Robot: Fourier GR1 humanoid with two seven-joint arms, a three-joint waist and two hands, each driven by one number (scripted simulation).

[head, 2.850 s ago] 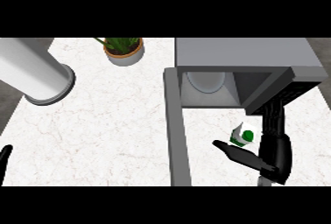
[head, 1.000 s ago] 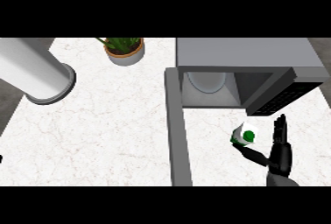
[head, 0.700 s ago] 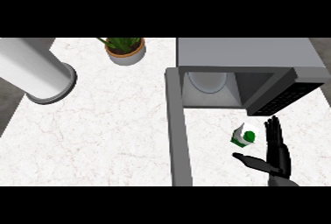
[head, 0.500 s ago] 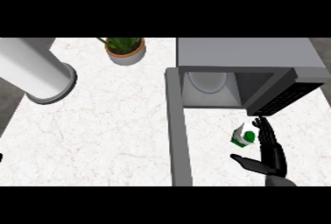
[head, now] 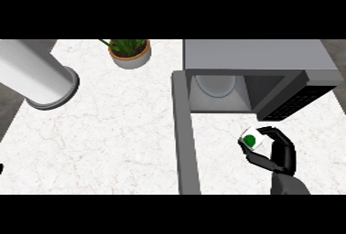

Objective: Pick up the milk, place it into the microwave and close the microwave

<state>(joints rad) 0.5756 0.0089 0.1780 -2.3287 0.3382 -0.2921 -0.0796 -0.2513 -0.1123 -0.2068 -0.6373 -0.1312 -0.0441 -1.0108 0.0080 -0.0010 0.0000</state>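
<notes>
The milk (head: 251,138), a small white carton with a green spot, stands on the counter in front of the open microwave (head: 256,55), towards its right side. My right hand (head: 278,154) comes up from the lower edge, its fingers curled over the carton's right side and its thumb below it. The microwave's door (head: 185,137) is swung out to the left and shows as a long grey strip. Inside the cavity lies a round turntable (head: 215,85). Only a dark sliver of my left hand (head: 1,168) shows at the left edge.
A potted plant (head: 129,52) stands at the back, left of the microwave. A tall white cylinder (head: 35,77) stands at the far left. The microwave's dark control panel (head: 297,101) juts out just above the carton. White marble counter (head: 108,137) lies left of the door.
My right hand has moved from an open pose beside the carton to curl its fingers and thumb round it. The carton has shifted a little to the left.
</notes>
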